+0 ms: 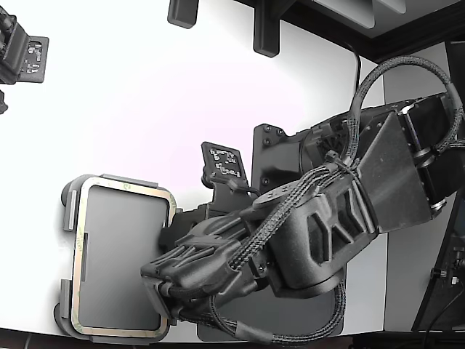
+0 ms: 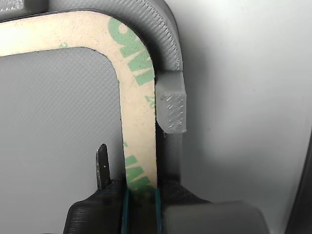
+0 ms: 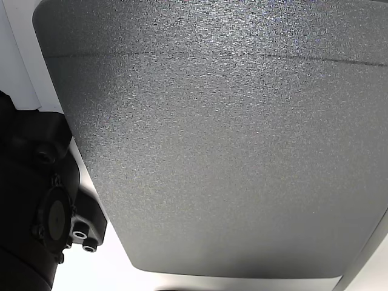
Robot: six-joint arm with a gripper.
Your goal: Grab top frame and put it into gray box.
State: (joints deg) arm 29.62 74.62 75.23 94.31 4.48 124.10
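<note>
The top frame (image 1: 123,187), a thin tan ring with green patches, lies flat inside the gray box (image 1: 69,218) near the front of the exterior view's left. My gripper (image 1: 163,291) reaches over the frame's side nearest the arm, by its front corner. In the wrist view the frame (image 2: 139,122) runs along the gray box's rim (image 2: 168,48) and passes between my gripper's (image 2: 141,181) fingers. One finger (image 2: 102,165) stands inside the hollow, right against the frame's inner edge. The other finger sits over the box's rim.
A dark gray flat mat (image 3: 212,151) fills the other view, and it (image 1: 290,320) also shows under the arm at the front. A raised tab (image 2: 171,109) juts from the box's rim. Black fixtures (image 1: 265,29) stand at the white table's far edge, and a circuit board sits on my arm.
</note>
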